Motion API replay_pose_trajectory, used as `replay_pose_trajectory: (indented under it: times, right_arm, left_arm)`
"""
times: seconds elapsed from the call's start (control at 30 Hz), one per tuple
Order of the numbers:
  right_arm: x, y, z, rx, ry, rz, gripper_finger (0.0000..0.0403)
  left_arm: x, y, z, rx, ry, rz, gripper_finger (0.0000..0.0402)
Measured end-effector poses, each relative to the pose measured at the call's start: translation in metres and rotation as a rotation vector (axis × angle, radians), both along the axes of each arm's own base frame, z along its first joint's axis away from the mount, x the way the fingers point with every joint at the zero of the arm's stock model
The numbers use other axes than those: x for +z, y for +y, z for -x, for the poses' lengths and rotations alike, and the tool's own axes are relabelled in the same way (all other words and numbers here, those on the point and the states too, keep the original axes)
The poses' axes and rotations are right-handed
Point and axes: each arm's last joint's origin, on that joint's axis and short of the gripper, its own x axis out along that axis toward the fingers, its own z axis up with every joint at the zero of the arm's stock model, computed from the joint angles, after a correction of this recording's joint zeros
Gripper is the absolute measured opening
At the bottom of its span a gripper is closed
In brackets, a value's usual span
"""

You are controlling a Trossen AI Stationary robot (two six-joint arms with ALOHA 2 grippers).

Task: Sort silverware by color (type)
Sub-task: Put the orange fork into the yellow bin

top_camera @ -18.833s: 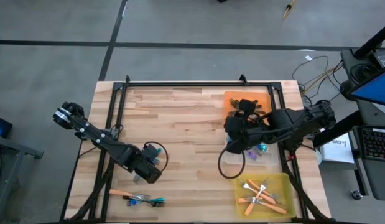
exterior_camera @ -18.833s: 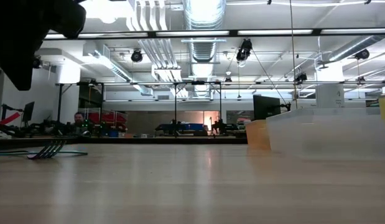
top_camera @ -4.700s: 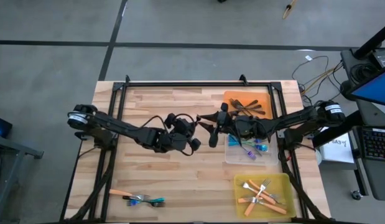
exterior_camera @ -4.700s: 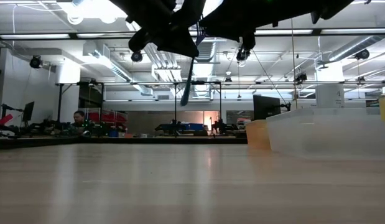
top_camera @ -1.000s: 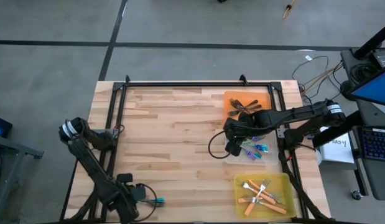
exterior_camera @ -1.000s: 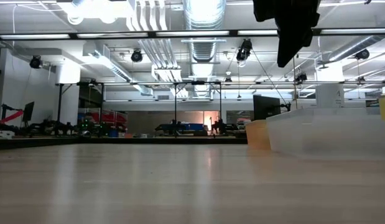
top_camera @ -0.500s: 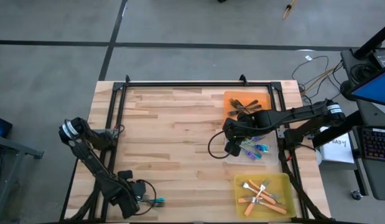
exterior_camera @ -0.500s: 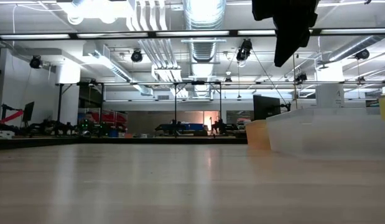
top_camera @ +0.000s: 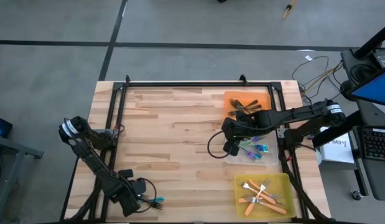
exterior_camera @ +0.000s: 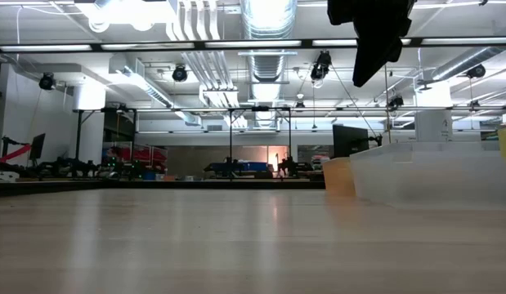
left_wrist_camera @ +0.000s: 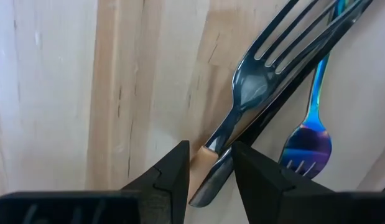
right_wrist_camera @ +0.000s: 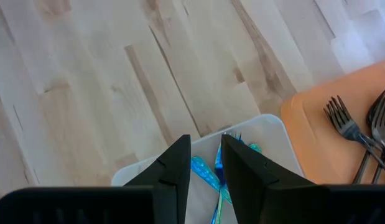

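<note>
straddling an orange-handled fork (left_wrist_camera: pixel 239 99) at the near left table edge, left gripper (left_wrist_camera: pixel 208 165) has fingers parted, nothing clamped yet. stiff, slick, light metal; pinch the handle near the neck. a blue fork (left_wrist_camera: pixel 310 134) lies beside it. farther off, right gripper (right_wrist_camera: pixel 204 155) hovers unclenched over the clear tray (right_wrist_camera: pixel 273 134).

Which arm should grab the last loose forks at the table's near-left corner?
Left. Its end effector is already down over the loose forks, fingers straddling the orange-handled fork. The right end effector hangs across the table over the clear tray, with nothing between its fingers.
</note>
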Motion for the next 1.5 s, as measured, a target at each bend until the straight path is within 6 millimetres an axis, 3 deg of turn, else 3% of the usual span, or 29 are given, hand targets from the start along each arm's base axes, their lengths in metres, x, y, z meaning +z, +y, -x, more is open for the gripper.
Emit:
replay_pose_trajectory:
  times: [0.37, 1.5]
  right_arm:
    - [0.0, 0.0, 0.0, 0.007, -0.003, 0.003, 0.0082]
    - [0.001, 0.0, -0.003, 0.045, -0.025, 0.017, 0.0082]
  left_arm:
    - [0.005, 0.001, -0.005, -0.016, 0.001, 0.05, 0.0077]
    - [-0.001, 0.023, -0.021, 0.086, -0.05, -0.007, 0.0072]
